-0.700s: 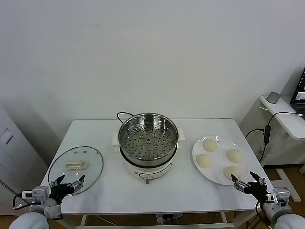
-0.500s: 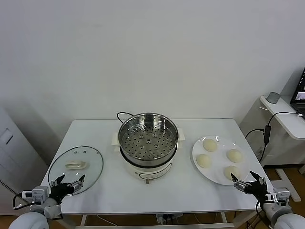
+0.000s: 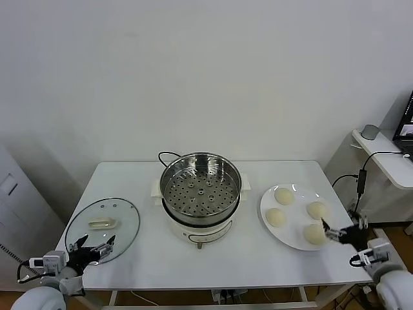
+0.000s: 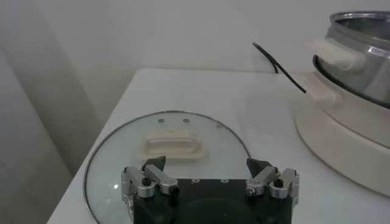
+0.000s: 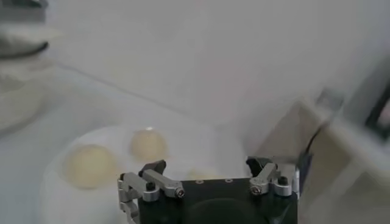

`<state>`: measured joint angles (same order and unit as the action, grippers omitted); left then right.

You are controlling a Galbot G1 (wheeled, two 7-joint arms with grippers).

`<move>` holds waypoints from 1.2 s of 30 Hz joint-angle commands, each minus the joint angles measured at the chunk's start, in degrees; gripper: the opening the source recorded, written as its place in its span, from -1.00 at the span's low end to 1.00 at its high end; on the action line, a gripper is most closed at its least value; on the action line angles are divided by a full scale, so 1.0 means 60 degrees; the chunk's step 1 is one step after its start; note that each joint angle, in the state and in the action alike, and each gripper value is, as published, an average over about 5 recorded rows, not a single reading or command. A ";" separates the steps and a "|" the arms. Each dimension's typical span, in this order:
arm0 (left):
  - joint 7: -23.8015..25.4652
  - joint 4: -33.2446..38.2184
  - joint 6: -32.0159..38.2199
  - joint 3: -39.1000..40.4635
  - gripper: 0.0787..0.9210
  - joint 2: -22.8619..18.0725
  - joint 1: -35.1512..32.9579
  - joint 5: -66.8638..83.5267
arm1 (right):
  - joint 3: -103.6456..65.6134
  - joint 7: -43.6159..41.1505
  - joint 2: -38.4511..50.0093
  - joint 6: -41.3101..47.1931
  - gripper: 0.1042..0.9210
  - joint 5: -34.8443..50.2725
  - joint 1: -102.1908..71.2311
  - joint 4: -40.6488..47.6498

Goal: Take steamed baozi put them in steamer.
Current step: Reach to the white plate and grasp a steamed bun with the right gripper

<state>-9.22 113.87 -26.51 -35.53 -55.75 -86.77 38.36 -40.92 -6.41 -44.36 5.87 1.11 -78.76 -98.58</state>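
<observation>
Black-fingered and spread wide, the right tool (image 3: pixel 342 232) hangs at the right edge of the worktop (image 3: pixel 148 258), well above the nearest of the four steamed baozi (image 3: pixel 314 233) on the white plate (image 3: pixel 266 205). Its fingers hold nothing. The wrist view is blurred, but no fingertip touches that bun yet; the tool is still well above it.

To do this reach well, the tool should probably come over the nearest bun from above and centre on it, so both fingers close on its widest part. A soft bun would likely dent or slip under a hard pinch, so a gentle close seems wise.

Further out, the steamer (image 3: pixel 201 187) stands mid-worktop, its perforated tray bare. At the near left corner the left tool (image 3: pixel 91 248), also spread and empty, waits over the edge of the glass lid (image 3: pixel 103 223).
</observation>
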 commanded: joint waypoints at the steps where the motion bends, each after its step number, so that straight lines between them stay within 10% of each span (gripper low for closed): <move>1: 0.0000 0.0034 -0.0102 -0.0006 0.77 -0.0011 0.0020 -0.0019 | 0.0460 -0.0467 0.0597 -0.1007 0.76 -0.3837 0.1518 0.0900; 20: -0.0076 -0.0067 -0.0650 0.0024 0.77 -0.0080 0.0549 -0.0704 | 0.7424 -0.5893 0.2493 -0.1488 0.76 -0.2179 0.9026 0.4271; 36: -0.0045 -0.0040 -0.0901 -0.0006 0.77 -0.0002 0.0571 -0.0660 | 1.2374 -1.0264 -0.0674 -0.3646 0.76 -0.2082 1.4726 0.9617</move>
<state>-9.48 113.65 -31.50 -35.57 -55.75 -83.46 34.84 21.49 -57.83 -43.06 -12.30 -12.20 -3.62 -52.23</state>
